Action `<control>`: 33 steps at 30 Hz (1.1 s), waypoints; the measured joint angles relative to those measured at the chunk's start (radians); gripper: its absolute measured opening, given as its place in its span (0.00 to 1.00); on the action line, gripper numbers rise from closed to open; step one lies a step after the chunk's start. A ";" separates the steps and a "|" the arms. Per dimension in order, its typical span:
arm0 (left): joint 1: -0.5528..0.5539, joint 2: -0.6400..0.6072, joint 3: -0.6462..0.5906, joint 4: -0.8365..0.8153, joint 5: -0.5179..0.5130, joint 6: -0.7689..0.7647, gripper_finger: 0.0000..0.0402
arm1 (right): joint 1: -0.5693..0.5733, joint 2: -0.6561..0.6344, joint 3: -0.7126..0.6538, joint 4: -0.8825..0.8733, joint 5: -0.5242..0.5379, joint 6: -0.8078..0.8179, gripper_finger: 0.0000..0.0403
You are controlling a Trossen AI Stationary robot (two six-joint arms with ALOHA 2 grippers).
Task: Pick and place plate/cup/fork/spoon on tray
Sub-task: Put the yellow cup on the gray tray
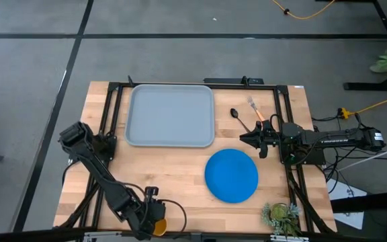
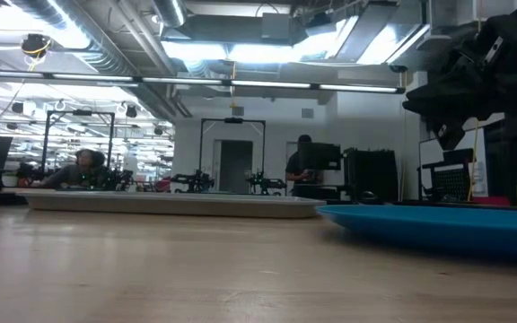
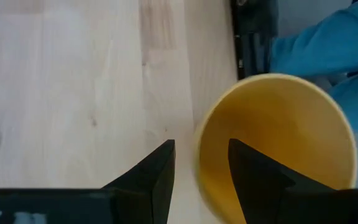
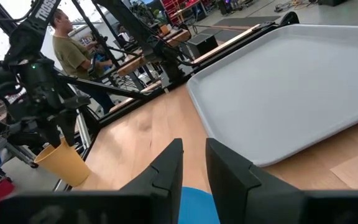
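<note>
at the desk's [image 1: 180, 165] near edge the left end effector [image 3: 201, 165] openly straddles the yellow cup's thin rim, one finger inside, seemingly light and rigid, while the tray [image 1: 170, 114] lies well apart, bare.

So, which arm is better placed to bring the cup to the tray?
The left. Its pincer is already open around the cup's rim at the table's near edge, while the right pincer hovers near the spoon, with nothing in it.
</note>
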 joint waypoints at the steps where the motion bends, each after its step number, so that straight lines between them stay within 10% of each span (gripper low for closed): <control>1: 0.000 0.009 0.000 0.003 0.009 0.001 0.36 | 0.000 0.000 0.000 0.000 0.000 0.000 0.19; 8: 0.022 0.041 0.000 -0.021 0.021 0.001 0.32 | 0.000 0.000 0.000 -0.002 0.000 0.000 0.19; 16: 0.120 0.034 0.000 -0.032 0.084 0.043 0.03 | 0.000 0.000 0.000 -0.005 0.000 0.002 0.19; 26: 0.458 -0.109 0.232 -0.397 -0.108 0.768 0.01 | 0.000 0.000 0.000 0.026 0.044 -0.002 0.19; 33: 0.863 -0.240 0.275 -0.344 -0.177 1.056 0.00 | 0.000 0.000 0.000 0.032 0.085 -0.076 0.18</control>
